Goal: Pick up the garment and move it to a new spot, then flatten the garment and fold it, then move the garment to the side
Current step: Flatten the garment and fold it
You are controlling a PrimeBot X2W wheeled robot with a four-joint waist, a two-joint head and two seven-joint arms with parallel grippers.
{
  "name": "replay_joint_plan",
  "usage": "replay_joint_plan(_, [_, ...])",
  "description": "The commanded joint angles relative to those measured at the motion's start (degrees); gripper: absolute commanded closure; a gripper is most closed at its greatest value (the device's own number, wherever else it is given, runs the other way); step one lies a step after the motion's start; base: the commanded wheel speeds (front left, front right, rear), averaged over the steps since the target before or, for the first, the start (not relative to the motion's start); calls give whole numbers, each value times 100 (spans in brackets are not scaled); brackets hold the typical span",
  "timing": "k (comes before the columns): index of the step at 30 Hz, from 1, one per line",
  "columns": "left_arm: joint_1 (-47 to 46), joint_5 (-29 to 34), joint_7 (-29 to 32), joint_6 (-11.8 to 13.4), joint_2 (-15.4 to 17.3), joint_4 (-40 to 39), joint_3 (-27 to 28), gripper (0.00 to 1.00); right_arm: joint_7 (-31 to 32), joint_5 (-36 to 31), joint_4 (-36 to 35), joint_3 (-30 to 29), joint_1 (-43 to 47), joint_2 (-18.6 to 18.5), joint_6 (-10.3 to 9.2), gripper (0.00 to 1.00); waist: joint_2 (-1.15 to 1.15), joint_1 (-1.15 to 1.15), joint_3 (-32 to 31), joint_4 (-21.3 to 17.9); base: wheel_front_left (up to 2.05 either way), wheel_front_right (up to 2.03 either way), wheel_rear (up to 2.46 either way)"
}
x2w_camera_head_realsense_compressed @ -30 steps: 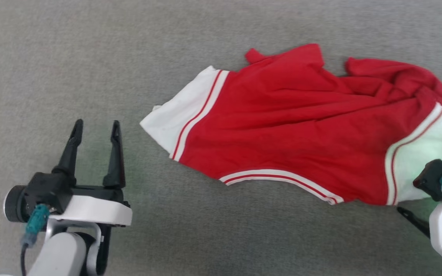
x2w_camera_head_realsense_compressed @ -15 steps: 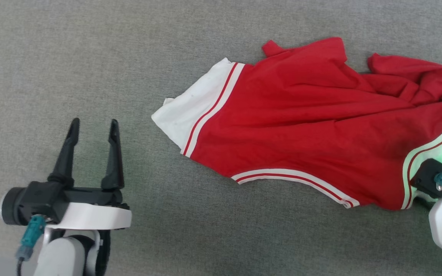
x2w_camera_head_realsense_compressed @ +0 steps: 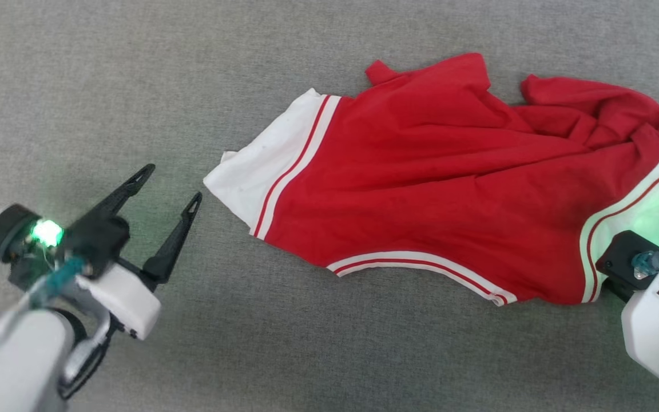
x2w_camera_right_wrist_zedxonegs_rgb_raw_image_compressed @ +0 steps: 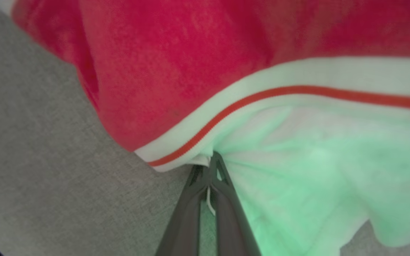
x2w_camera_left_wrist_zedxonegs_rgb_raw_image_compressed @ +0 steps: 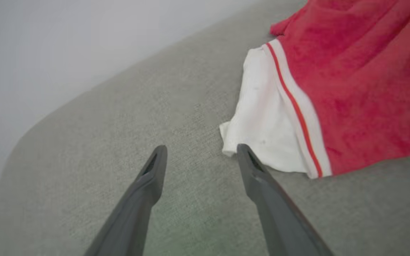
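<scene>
At 8 o'clock in the head view, the left gripper (x2w_camera_head_realsense_compressed: 173, 182) is seen spread wide and empty, its dark fingers (x2w_camera_head_realsense_compressed: 174, 237) aimed toward 2 o'clock, with a green light (x2w_camera_head_realsense_compressed: 47, 233) lit on its wrist. In the left wrist view, this gripper (x2w_camera_left_wrist_zedxonegs_rgb_raw_image_compressed: 201, 147) is held low over the grey fabric surface (x2w_camera_left_wrist_zedxonegs_rgb_raw_image_compressed: 155, 106), one fingertip just beside the corner of the near white sleeve (x2w_camera_left_wrist_zedxonegs_rgb_raw_image_compressed: 262, 124); whether they touch cannot be told.

At 4 o'clock in the head view, the right arm's white wrist housing (x2w_camera_head_realsense_compressed: 655, 332) is placed at the edge of the other white sleeve (x2w_camera_head_realsense_compressed: 644, 212), which is tinted green. In the right wrist view, the right gripper (x2w_camera_right_wrist_zedxonegs_rgb_raw_image_compressed: 213, 160) is clenched on that sleeve's cloth, right at the striped seam (x2w_camera_right_wrist_zedxonegs_rgb_raw_image_compressed: 262, 94).

The red T-shirt (x2w_camera_head_realsense_compressed: 421, 183) is spread on the grey surface (x2w_camera_head_realsense_compressed: 135, 86) from the centre out to 3 o'clock, its striped neckline (x2w_camera_head_realsense_compressed: 415, 263) turned toward 6 o'clock. Farther off, at 2 o'clock, the red cloth is bunched into folds (x2w_camera_head_realsense_compressed: 604, 114)
</scene>
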Motion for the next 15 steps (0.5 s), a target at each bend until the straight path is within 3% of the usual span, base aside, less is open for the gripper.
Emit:
replay_joint_plan(1, [-327, -628, 531, 0, 583, -166, -599, 0, 139, -71, 184, 180, 113, 70, -29, 100, 0, 0, 18, -53, 0, 0, 0])
replay_joint_plan(5, [-989, -2174, 1743, -3, 1574, -587, -1652, 0, 169, -97, 150, 231, 25, 113, -28, 100, 0, 0, 101, -118, 0, 0, 0])
replay_joint_plan(6, [-989, -2174, 1743, -3, 1574, -587, -1652, 0, 169, -97, 150, 231, 25, 113, -28, 100, 0, 0, 101, -118, 0, 0, 0])
replay_joint_plan(10, [-1876, -3699, 2800, -5, 2031, -646, -2391, 0, 158, -143, 166, 264, -91, 190, -30, 100, 0, 0, 242, -209, 0, 0, 0])
replay_joint_plan(15, [-2571, -4421, 3296, -5, 2068, -266, -2937, 0, 159, -189, 204, 362, -196, 294, -31, 100, 0, 0, 346, -309, 0, 0, 0])
